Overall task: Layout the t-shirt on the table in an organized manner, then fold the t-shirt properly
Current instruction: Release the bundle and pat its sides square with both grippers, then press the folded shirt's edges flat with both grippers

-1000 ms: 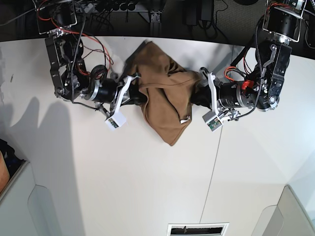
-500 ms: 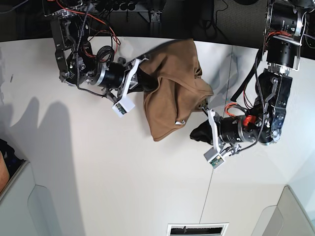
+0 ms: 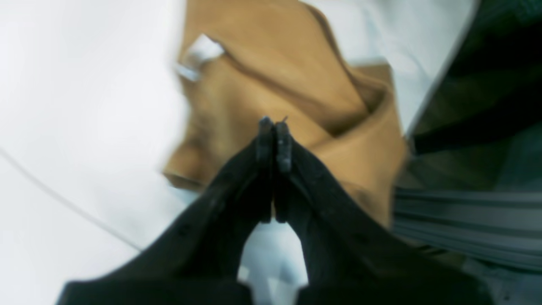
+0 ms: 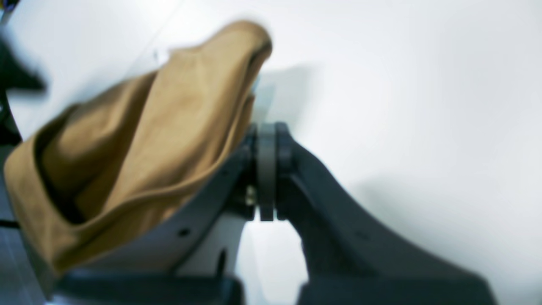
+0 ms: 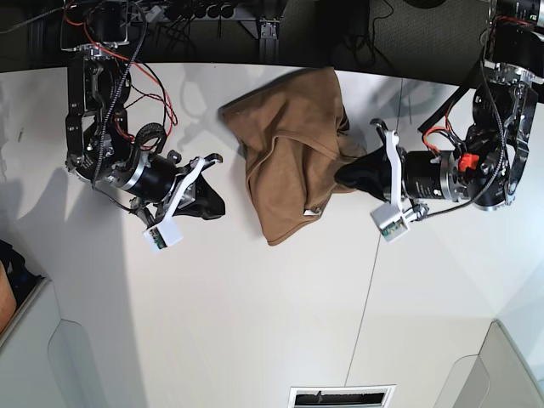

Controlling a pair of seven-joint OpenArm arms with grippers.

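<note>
The tan t-shirt (image 5: 293,136) lies crumpled in a heap on the white table (image 5: 255,306) near its far edge, with a small white tag (image 5: 313,210) at its near side. My left gripper (image 5: 340,176) is shut, its tips at the heap's right edge. In the left wrist view the black fingers (image 3: 264,140) press together in front of the t-shirt (image 3: 275,76), with no cloth visible between them. My right gripper (image 5: 219,206) is shut and stands a short way left of the shirt. In the blurred right wrist view the t-shirt (image 4: 148,140) bulges beside the shut right gripper (image 4: 266,131).
A thin dark seam (image 5: 365,289) runs down the table right of centre. Cables and dark equipment (image 5: 212,13) line the far edge behind the shirt. A vent grille (image 5: 342,396) sits at the near edge, and a bin's edge (image 5: 13,297) shows at the left.
My right gripper has come off the shirt's left edge and swung down and left. My left gripper moved up to the shirt's right edge. The shirt has settled lower on the table.
</note>
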